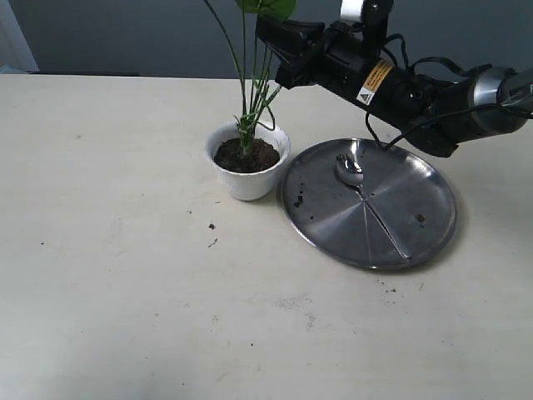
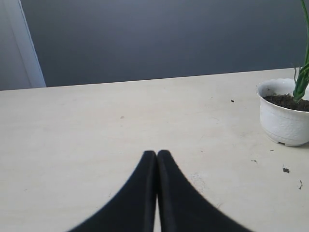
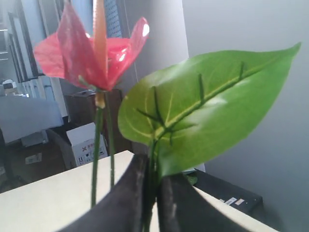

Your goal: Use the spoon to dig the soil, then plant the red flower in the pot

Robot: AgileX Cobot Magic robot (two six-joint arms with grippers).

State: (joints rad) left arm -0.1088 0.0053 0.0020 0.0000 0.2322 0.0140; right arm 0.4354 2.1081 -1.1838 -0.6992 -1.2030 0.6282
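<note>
The white scalloped pot [image 1: 247,162] stands upright at mid-table, filled with dark soil [image 1: 246,155]. The red flower's green stems [image 1: 252,96] stand in that soil and run up out of frame. My right gripper [image 1: 265,32] reaches in from the right and is shut on a stem just under a big green leaf [image 3: 203,104]; the red bloom [image 3: 91,50] shows beside it in the right wrist view. The silver spoon [image 1: 366,193] lies on the steel plate [image 1: 420,187]. My left gripper [image 2: 157,153] is shut on nothing, high over bare table, left of the pot [image 2: 285,118].
The round steel plate lies right of the pot, almost touching it, with soil crumbs [image 1: 298,200] on it. More crumbs [image 1: 211,226] dot the table in front of the pot. The right arm [image 1: 400,87] stretches above the plate's far edge.
</note>
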